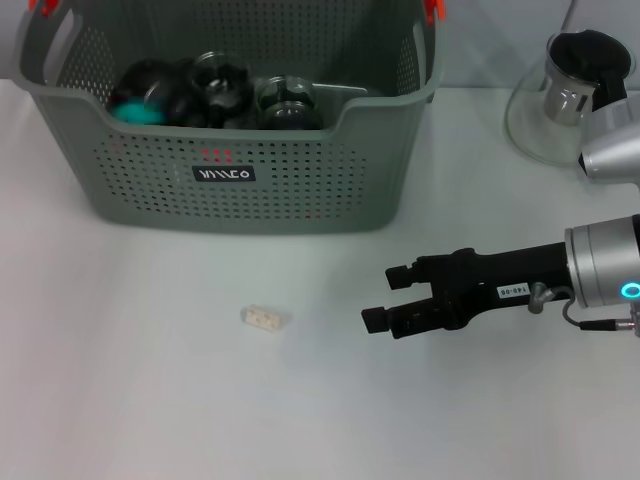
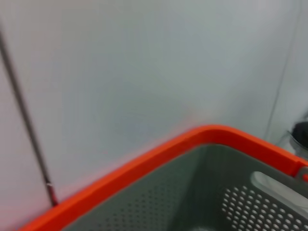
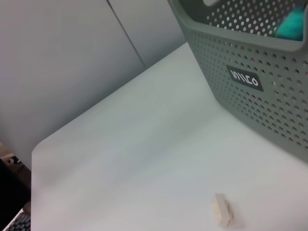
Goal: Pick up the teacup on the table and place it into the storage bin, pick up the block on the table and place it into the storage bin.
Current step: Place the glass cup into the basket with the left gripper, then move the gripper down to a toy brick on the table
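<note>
The storage bin (image 1: 235, 160) is seen at the 11 o'clock part of the head view, standing on the white tabletop (image 1: 150, 400). Its grey-green perforated walls carry a small black label (image 1: 224, 174) with white lettering on the near side, and orange handle clips (image 1: 433, 9) are fitted at its upper corners. Several dark round items (image 1: 222, 85) are held inside it, together with a teal-coloured piece (image 1: 135, 109) at the 9 o'clock side of the bin's interior; whether one of the dark items is the teacup cannot be told.

The block (image 1: 264, 318), small and pale, is lying on the tabletop in front of the bin, apart from it, toward 6 o'clock of the label. In the right wrist view the block (image 3: 222, 210) is seen on the bare tabletop, well clear of the bin wall (image 3: 260, 91).

The right pincer (image 1: 388, 295) is held low above the tabletop at the 3 o'clock side of the block, pointing toward it but not touching it. Its black fingers are spread apart with nothing between them.

A clear glass teapot (image 1: 560, 100) with a dark lid is standing at 1 o'clock, beyond the right arm.

The left pincer is not seen in any view; the left wrist view shows the bin's orange rim (image 2: 144, 166) and a pale wall behind it.
</note>
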Robot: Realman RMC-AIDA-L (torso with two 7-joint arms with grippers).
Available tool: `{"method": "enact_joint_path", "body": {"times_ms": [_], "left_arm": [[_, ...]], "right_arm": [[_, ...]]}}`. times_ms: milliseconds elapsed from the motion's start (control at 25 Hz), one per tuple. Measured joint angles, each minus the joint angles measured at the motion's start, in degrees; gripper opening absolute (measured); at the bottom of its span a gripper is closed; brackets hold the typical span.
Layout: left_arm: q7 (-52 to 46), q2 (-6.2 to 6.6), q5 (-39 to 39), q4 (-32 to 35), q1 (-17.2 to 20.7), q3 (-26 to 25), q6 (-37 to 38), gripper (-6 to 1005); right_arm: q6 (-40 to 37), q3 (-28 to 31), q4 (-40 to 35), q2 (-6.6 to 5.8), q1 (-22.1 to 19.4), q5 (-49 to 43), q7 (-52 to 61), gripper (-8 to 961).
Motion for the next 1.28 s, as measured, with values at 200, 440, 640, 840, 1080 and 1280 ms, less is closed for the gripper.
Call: {"method": "enact_joint_path", "body": {"times_ms": [200,440,640,840,1080,1280], "left_arm": [[-0.98,-0.17,-3.79,9.0,2.5,-4.54,7.7,679],[1.9,-0.81,-20.33,21.51,8.55,-7.58,30.25,883],[7.04,-3.28,-24.43,24.83,12.74,-6.55,41.87,944],[11.68,-6.0,-23.02,26.49,18.59,-0.16,44.23,945],[14.45,-9.63,-15.25,24.42,21.53,5.85,41.63,938],[17.78,-11.78,-8.48,19.63,22.44,10.68,34.35,933]], "right_arm": [[0.04,-0.01,-0.05,-0.01,-0.3,-0.01,-0.22,942],[0.42,0.36,0.28,-0.17,-0.45,-0.02,-0.76,941],[0.45,0.49,0.38,-0.18,-0.46,-0.01,-0.88,941],[0.52,0.57,0.6,-0.18,-0.63,-0.01,-0.89,942],[0.57,0.72,0.69,-0.31,-0.81,-0.01,-0.89,942],[0.37,1.19,0.45,-0.57,-0.76,-0.01,-0.92,942]]}}
